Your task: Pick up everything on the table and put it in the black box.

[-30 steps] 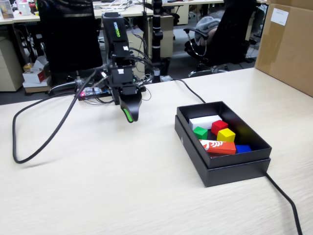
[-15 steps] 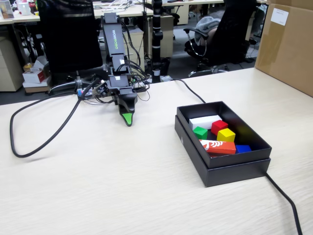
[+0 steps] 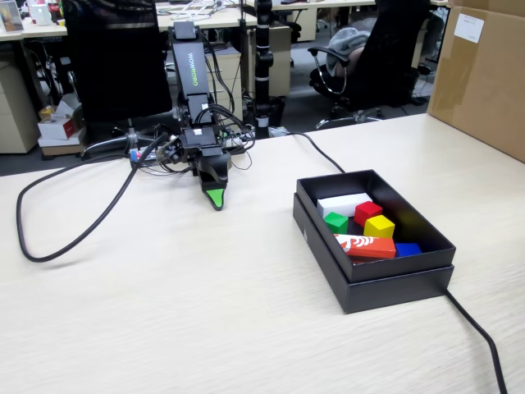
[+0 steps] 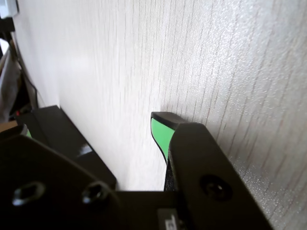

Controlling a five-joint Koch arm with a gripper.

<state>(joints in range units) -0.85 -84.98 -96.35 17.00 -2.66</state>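
Observation:
The green cube point(image 3: 335, 222), red cube point(image 3: 368, 213) and yellow cube point(image 3: 379, 226) all lie inside the black box point(image 3: 373, 287), on the right of the pale wood table point(image 3: 164, 312) in the fixed view. My gripper point(image 3: 215, 197) points down at the back of the table, left of the box, with its tip at the tabletop. It holds nothing. One green-padded fingertip point(image 4: 162, 134) shows in the wrist view, over bare wood. The other jaw's tip shows at the left edge, with a sliver of its green pad. The box's dark wall point(image 4: 62, 139) shows at the left of that view.
The box also holds a white block point(image 3: 344, 203), a red-and-white printed block point(image 3: 365, 245) and a blue cube point(image 3: 408, 249). A thick black cable point(image 3: 74, 238) loops over the table's left side. Another cable point(image 3: 480, 336) runs off front right. A brown carton point(image 3: 484, 74) stands at the back right.
Since a second ago the arm has folded back and the gripper has sunk to the tabletop. It has hardly moved in the last half second. The cubes have not moved.

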